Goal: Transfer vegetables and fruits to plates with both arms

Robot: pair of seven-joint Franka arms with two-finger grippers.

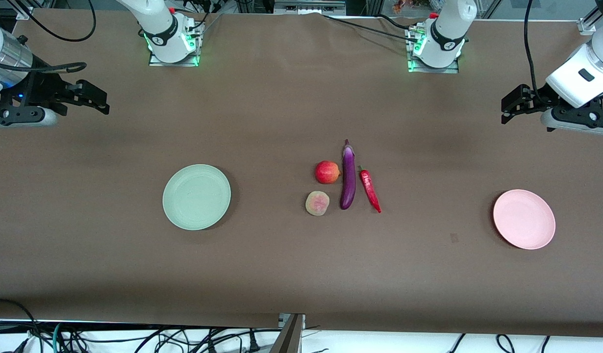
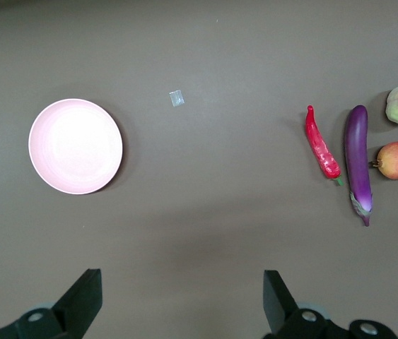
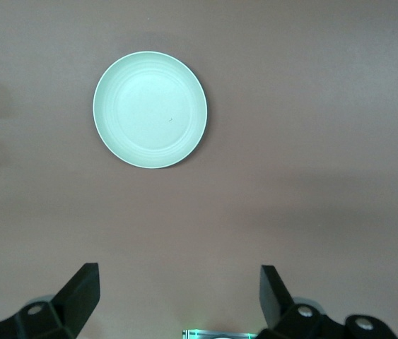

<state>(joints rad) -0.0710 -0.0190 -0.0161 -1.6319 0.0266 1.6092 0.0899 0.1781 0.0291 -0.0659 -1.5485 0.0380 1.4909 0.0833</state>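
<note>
Mid-table lie a purple eggplant (image 1: 348, 176), a red chili (image 1: 370, 190) beside it, a round red fruit (image 1: 327, 172) and a yellowish-green peach with a pink blush. The pale green plate (image 1: 196, 196) sits toward the right arm's end and the pale pink plate (image 1: 524, 218) toward the left arm's end; both are bare. My left gripper (image 1: 508, 109) hangs open over the table's end, away from the pink plate (image 2: 75, 146) and the chili (image 2: 322, 145). My right gripper (image 1: 98, 100) hangs open over the other end, with the green plate (image 3: 150, 109) in its view.
A small pale scrap (image 2: 177, 98) lies on the brown table between the pink plate and the chili. The two arm bases (image 1: 171, 41) (image 1: 436, 46) stand along the table's back edge. Black cables (image 1: 86, 338) hang below the front edge.
</note>
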